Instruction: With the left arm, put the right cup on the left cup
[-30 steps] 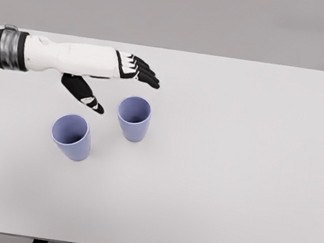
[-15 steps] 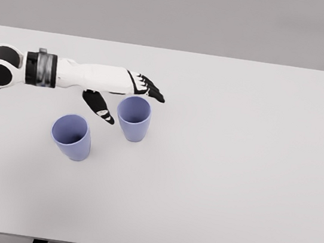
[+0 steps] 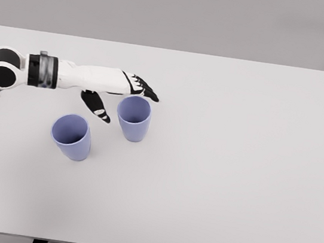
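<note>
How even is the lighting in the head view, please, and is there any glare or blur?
Head view: soft, even light, only faint shadows under the right cup, left cup and left hand; no glare on the white table; edges look slightly soft throughout, with no motion blur.

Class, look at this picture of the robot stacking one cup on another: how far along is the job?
Done: the left hand has reached the right cup, fingers open beside its rim. In hand: closing on that cup, which it does not yet grasp. Left: lifting it and placing it on the left cup; both stand upright and apart on the table.
</note>
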Motion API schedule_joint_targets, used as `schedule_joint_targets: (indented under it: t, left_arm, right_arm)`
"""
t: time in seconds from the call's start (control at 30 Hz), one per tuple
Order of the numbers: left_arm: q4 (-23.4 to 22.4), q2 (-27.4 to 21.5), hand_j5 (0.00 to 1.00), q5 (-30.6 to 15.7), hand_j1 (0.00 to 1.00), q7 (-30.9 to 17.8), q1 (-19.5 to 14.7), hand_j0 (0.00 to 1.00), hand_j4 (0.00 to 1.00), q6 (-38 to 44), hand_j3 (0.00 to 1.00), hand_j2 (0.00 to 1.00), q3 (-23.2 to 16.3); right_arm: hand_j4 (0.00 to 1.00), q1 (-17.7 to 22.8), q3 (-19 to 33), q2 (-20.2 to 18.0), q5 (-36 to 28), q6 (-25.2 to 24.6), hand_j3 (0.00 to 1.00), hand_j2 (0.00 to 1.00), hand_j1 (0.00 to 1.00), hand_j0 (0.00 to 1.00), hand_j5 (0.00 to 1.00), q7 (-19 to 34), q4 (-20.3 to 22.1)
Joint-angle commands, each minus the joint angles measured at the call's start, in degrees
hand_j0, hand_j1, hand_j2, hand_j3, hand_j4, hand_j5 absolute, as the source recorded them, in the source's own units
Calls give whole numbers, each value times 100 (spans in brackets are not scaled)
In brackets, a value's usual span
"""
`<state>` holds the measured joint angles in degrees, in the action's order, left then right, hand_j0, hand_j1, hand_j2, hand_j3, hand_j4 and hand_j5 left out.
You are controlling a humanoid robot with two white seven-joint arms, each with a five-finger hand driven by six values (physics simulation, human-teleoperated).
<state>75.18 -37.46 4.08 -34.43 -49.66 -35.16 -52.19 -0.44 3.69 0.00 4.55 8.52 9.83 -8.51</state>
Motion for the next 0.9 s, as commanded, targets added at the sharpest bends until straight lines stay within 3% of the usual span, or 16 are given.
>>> schedule_joint_targets:
  t: [0.0, 0.7, 0.8, 0.87]
  left_arm:
    - [-101, 107, 100, 75, 100, 50, 0, 100, 100, 16, 100, 100, 7]
    - [-285, 309, 100, 356, 100, 68, 132, 100, 100, 16, 100, 100, -2]
    - [-320, 318, 85, 374, 85, 68, 132, 85, 85, 16, 85, 85, -10]
    - [-312, 335, 84, 418, 84, 68, 149, 84, 84, 16, 84, 84, -2]
  right_arm:
    - [100, 0, 0, 0, 2, 1, 100, 100, 100, 100, 100, 1, -2]
    - [100, 0, 0, 0, 2, 1, 100, 100, 100, 100, 100, 1, -2]
    - [100, 0, 0, 0, 2, 1, 100, 100, 100, 100, 100, 1, -2]
    - [100, 0, 0, 0, 2, 1, 100, 100, 100, 100, 100, 1, -2]
